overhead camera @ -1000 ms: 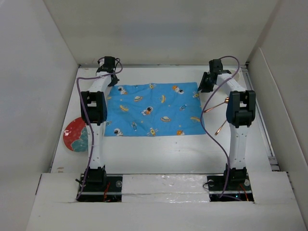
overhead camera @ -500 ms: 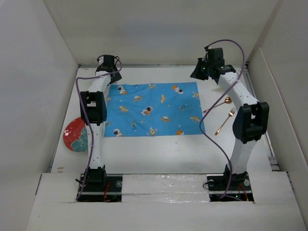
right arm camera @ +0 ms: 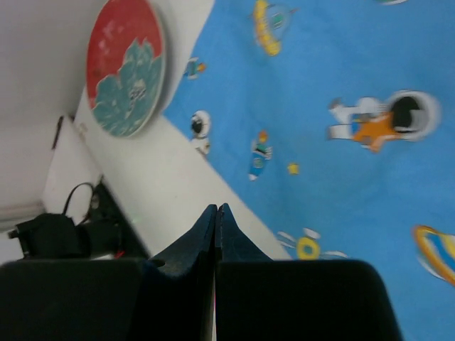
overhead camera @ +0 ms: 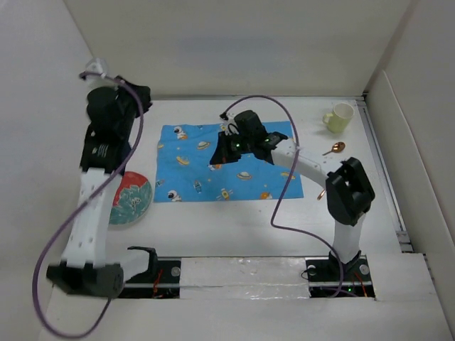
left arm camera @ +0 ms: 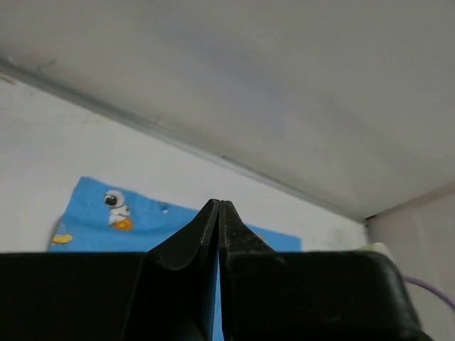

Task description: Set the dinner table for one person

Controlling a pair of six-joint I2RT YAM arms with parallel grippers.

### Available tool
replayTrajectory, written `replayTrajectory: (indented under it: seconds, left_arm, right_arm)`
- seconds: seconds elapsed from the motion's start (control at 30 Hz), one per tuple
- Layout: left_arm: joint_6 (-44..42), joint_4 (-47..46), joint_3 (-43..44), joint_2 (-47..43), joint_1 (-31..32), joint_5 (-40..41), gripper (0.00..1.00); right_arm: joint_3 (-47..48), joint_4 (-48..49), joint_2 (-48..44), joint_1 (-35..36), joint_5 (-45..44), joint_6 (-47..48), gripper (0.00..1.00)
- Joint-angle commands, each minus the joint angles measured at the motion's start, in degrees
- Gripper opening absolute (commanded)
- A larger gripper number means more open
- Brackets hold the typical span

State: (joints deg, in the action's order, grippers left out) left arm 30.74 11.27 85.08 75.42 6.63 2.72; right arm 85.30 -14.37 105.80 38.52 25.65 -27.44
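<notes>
Two arms appeared in the top external view. The left gripper [overhead camera: 139, 94] was held high at the upper left of the frame, above the far left corner of the large flat white matte dinner table [overhead camera: 234, 227]. The right gripper [overhead camera: 222, 148] hung over the blue space-print cloth placemat [overhead camera: 186, 167], which lay flat at the middle of the table. A round red and teal plate [overhead camera: 134, 199] lay at the left, just beside the placemat's lower left corner. A pale green mug [overhead camera: 340, 117] stood at the upper right, with a copper-coloured spoon [overhead camera: 334, 149] below it.

In the left wrist view, the left gripper [left arm camera: 218, 207] had its jaws pressed together on nothing, with the placemat [left arm camera: 106, 224] and the table [left arm camera: 64, 142] beyond.

In the right wrist view, the right gripper [right arm camera: 216, 211] was likewise closed and empty, over the placemat's [right arm camera: 320, 106] edge. The plate [right arm camera: 126, 67] lay at the upper left on the table [right arm camera: 170, 192].
</notes>
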Motion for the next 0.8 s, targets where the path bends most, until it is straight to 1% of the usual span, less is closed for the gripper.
replayTrajectory:
  seconds: [0.0,0.03,0.07,0.1,0.13,0.17,0.2,0.23,0.27,0.3,0.33,0.4,0.43,0.5,0.53,0.63,0.67,0.77]
  left_arm:
    - [5.0,1.2,-9.7,-10.5,-0.7,-2.4,0.00]
    - [6.6,2.3,-11.2,-16.1,-0.7,-4.5,0.00]
    - [7.0,3.9,-13.5,-18.4,-0.7,-4.7,0.00]
    - [7.6,7.0,-14.2,-20.9,-0.7,-5.0,0.00]
    - [8.2,13.2,-15.2,-26.8,-0.7,-5.1,0.03]
    - [8.8,15.4,-14.9,-30.2,-0.7,-4.6,0.08]
    - [8.8,15.5,-14.9,-30.2,-0.7,-4.5,0.08]
    - [9.2,18.6,-15.0,-33.5,-0.7,-4.9,0.15]
    - [9.2,19.9,-15.4,-35.1,-0.7,-5.7,0.20]
    - [9.4,21.3,-15.5,-36.4,-0.7,-8.0,0.24]
    - [9.7,24.5,-15.4,-38.4,-0.7,-9.0,0.32]
    - [9.2,27.6,-14.9,-40.0,-0.7,-12.6,0.38]
    - [8.7,30.7,-14.6,-41.0,-0.7,-13.3,0.42]
    - [6.6,34.5,-12.7,-41.8,-0.7,-14.6,0.45]
    - [5.7,35.7,-11.6,-41.5,-0.7,-14.9,0.47]
    - [2.0,38.6,-7.4,-39.8,-0.7,-16.5,0.47]
    - [1.3,39.0,-6.1,-39.4,-0.7,-16.8,0.47]
    - [0.7,38.7,-5.3,-39.0,0.0,-17.5,0.47]
  right_arm:
    - [4.3,6.9,5.7,3.6,4.8,-4.8,0.00]
    - [5.2,7.8,7.0,4.7,5.5,-5.7,0.00]
    - [6.7,9.6,8.3,6.7,5.3,-6.7,0.00]
    - [6.7,10.6,9.5,7.8,5.3,-8.8,0.00]
    - [11.9,11.0,13.9,10.2,5.6,-11.3,0.00]
    - [15.5,10.4,16.9,11.7,5.5,-11.7,0.08]
    - [15.5,10.4,16.9,11.8,5.5,-11.9,0.08]
    - [17.1,10.2,18.1,12.5,3.8,-12.2,0.12]
    - [18.9,9.7,20.7,13.1,2.7,-12.6,0.16]
    - [22.5,9.2,22.1,13.6,1.7,-13.3,0.27]
    - [24.4,8.8,23.6,14.2,1.2,-13.6,0.32]
    - [28.2,7.9,28.2,14.7,1.0,-14.3,0.38]
    - [32.0,7.3,29.6,15.3,-0.1,-14.3,0.40]
    - [36.2,4.6,34.0,16.1,-1.3,-13.9,0.44]
    - [40.0,3.8,35.5,16.1,-2.0,-14.0,0.45]
    - [45.4,2.9,41.2,16.8,-1.0,-15.5,0.48]
    - [48.5,2.3,42.6,17.4,-0.9,-15.9,0.49]
    - [54.8,0.6,47.1,18.5,-1.7,-16.8,0.49]
